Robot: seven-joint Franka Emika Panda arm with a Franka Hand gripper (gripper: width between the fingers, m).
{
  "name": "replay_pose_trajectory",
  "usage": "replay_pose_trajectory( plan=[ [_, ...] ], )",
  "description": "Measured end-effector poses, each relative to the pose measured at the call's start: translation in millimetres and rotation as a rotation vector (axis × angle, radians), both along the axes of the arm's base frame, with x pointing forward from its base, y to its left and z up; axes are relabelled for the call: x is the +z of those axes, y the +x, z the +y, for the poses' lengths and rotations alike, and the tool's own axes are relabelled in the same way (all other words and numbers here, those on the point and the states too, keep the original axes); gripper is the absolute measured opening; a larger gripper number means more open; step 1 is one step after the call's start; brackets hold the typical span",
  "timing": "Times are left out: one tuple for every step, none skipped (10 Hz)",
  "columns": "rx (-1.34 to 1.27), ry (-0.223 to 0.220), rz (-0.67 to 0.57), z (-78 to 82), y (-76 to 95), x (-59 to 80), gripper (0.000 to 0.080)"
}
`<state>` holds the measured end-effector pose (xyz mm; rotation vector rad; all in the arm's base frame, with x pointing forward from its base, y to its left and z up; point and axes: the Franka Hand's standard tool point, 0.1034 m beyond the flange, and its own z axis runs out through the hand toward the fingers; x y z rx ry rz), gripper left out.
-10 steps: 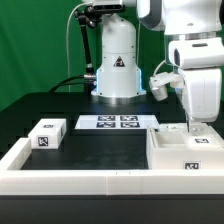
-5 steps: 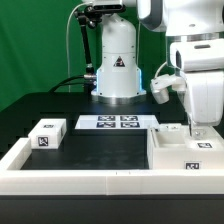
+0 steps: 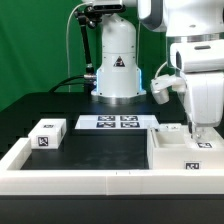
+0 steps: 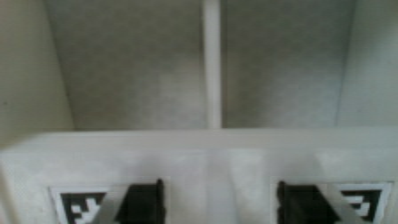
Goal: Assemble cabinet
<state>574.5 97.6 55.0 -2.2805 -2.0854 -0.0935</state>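
**Exterior and wrist views, cabinet assembly.** The matte white hollow cabinet box sits at the exterior view's right, against the long low white border frame. A small white tagged cabinet block lies well apart from it, at the exterior view's left. The marker board, thin, flat and white, lies behind and between them. The two-finger gripper hangs just over the box's rim. In the wrist view its dark fingers stand close together with nothing clamped, and a white tagged wall shows behind them. Over the last second the arm and the tagged white part under it have shifted slightly down. This is judged to be a release just after setting a tagged part into the box.
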Motion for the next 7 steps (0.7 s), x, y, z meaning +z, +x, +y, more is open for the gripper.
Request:
replay_pose_trajectory(
  plan=[
    [0.000,0.000,0.000,-0.1,0.0,-0.1,0.0440],
    [0.000,0.000,0.000,-0.1,-0.1,-0.3,0.0575],
    [0.000,0.000,0.001,-0.2,-0.2,-0.4,0.0575],
    [0.000,0.000,0.001,-0.2,-0.2,-0.4,0.0738],
    [0.000,0.000,0.001,-0.2,-0.2,-0.5,0.0780],
    [0.000,0.000,0.001,-0.2,-0.2,-0.5,0.0780],
    [0.000,0.000,0.001,-0.2,-0.2,-0.5,0.0796]
  ],
)
